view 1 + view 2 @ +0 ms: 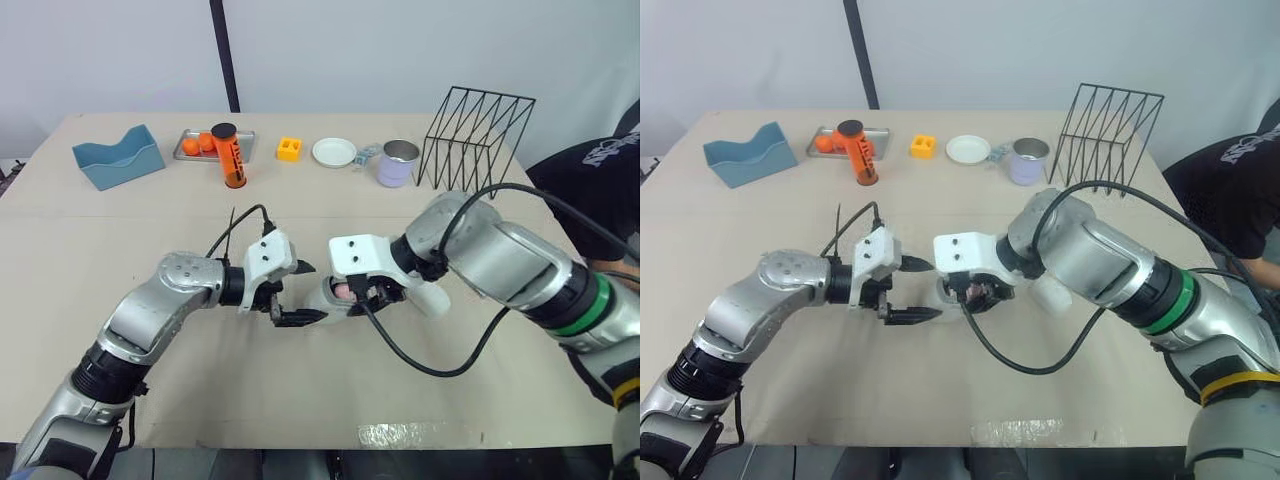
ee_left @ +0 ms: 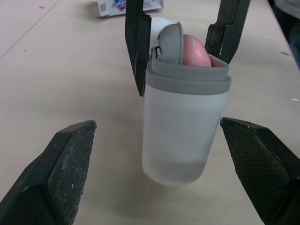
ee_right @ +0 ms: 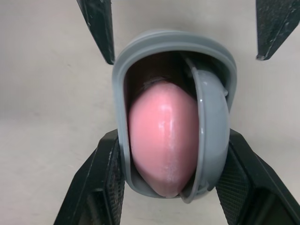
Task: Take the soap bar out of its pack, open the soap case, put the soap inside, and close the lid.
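Note:
A translucent white soap case (image 1: 330, 297) with a grey rim (image 2: 190, 75) is held just over the table's middle. The pink soap bar (image 3: 161, 145) sits inside its mouth, and the grey lid (image 3: 213, 136) is swung aside. My right gripper (image 3: 171, 157) is shut on the case near the rim, one finger on each side. My left gripper (image 1: 305, 293) is open, and its fingers (image 2: 70, 154) flank the case's closed end without touching. The white soap pack (image 2: 126, 5) lies on the table beyond.
Along the table's far edge stand a blue tray (image 1: 118, 157), a metal tray (image 1: 186, 152) with oranges, an orange tube (image 1: 230, 155), a yellow block (image 1: 289, 149), a white plate (image 1: 334, 152), a lilac mug (image 1: 398, 163) and a black wire rack (image 1: 478, 135). A person (image 1: 600, 160) sits at the right.

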Robot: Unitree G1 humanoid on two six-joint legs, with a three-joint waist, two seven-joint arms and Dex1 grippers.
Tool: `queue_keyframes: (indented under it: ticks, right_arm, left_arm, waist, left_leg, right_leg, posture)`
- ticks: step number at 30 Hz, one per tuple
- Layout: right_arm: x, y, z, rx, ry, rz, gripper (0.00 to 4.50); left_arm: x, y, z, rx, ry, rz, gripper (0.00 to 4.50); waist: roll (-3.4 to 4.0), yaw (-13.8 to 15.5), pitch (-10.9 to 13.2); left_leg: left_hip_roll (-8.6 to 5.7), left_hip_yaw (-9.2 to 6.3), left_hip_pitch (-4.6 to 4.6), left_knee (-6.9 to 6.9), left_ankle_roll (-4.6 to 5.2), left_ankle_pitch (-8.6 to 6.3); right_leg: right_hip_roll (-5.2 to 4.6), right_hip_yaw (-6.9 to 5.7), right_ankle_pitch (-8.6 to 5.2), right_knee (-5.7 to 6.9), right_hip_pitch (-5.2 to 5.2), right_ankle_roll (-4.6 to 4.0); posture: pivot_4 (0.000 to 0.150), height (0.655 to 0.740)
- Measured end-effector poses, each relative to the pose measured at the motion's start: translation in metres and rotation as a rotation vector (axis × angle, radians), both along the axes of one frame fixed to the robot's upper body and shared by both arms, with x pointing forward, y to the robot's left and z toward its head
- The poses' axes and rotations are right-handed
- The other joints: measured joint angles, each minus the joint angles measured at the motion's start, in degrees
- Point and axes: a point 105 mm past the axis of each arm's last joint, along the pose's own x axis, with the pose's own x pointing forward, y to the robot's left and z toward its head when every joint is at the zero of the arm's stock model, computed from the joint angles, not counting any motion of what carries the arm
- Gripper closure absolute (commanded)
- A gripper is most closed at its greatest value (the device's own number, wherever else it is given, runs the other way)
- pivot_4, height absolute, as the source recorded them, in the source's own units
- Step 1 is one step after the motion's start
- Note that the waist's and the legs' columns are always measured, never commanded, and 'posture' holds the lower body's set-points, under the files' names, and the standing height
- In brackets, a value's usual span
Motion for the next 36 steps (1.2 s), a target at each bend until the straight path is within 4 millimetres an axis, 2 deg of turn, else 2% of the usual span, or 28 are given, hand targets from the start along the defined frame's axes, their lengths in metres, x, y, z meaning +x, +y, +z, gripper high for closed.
queue_keyframes:
  ticks: [3, 13, 36]
  right_arm:
    - [0.005, 0.002, 0.003, -0.011, -0.027, -0.004, 2.49]
    - [0.009, 0.004, 0.002, -0.033, -0.038, 0.002, 2.49]
    - [0.011, 0.008, 0.0, -0.031, -0.026, -0.002, 2.49]
  left_arm:
    - [-0.004, -0.01, 0.0, -0.008, -0.005, -0.012, 0.01]
    - [-0.003, -0.024, 0.001, -0.046, -0.006, 0.008, 0.01]
    - [0.006, -0.023, 0.001, -0.04, -0.084, 0.022, 0.01]
  waist:
    - [0.0, 0.02, 0.0]
    - [0.0, 0.02, 0.0]
    - [0.0, 0.01, 0.0]
  left_leg:
    - [0.0, -0.01, 0.0, 0.0, -0.02, 0.01]
    - [-0.02, -0.03, 0.0, 0.02, -0.04, 0.03]
    - [-0.02, -0.05, 0.0, 0.03, -0.05, 0.03]
  right_leg:
    - [-0.01, -0.02, 0.0, 0.0, 0.0, 0.0]
    - [-0.03, -0.05, 0.01, 0.02, 0.01, -0.01]
    - [-0.04, -0.09, 0.01, 0.04, 0.03, -0.02]
  posture:
    - [0.15, 0.74]
    - [0.15, 0.74]
    - [0.15, 0.74]
